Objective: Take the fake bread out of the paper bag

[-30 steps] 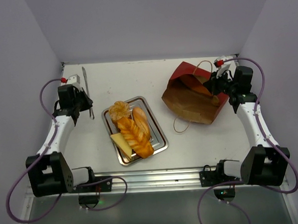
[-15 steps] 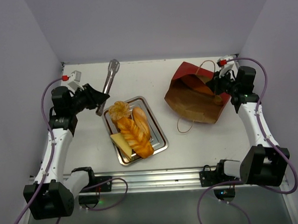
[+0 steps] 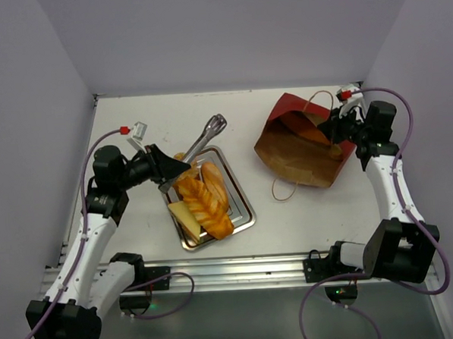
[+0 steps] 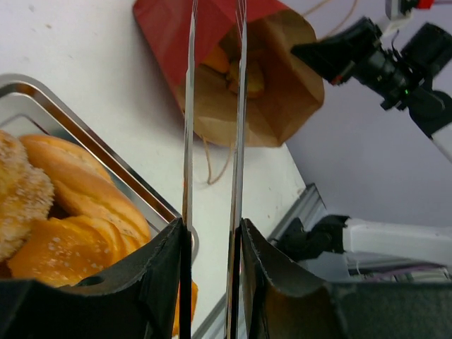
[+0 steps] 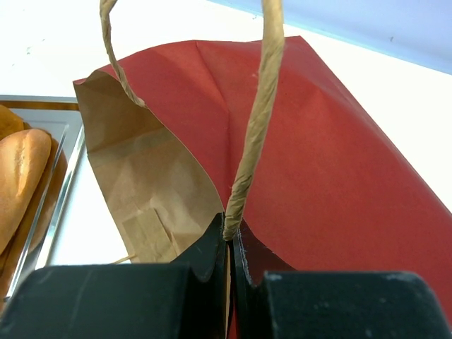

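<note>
Left wrist view shows you golden-orange toy bread inside the dark red paper bag, past your left gripper clamping slim steel tongs; right wrist view instead shows your right gripper pinching its twisted tan string handle.

I am driving a rig in a robot lab cell, not in a kitchen. The white table is closed on three sides by plain pale walls. The left arm and the right arm are fixed to a metal rail at the near edge, with purple cables running loose. The bread is only a toy.
</note>
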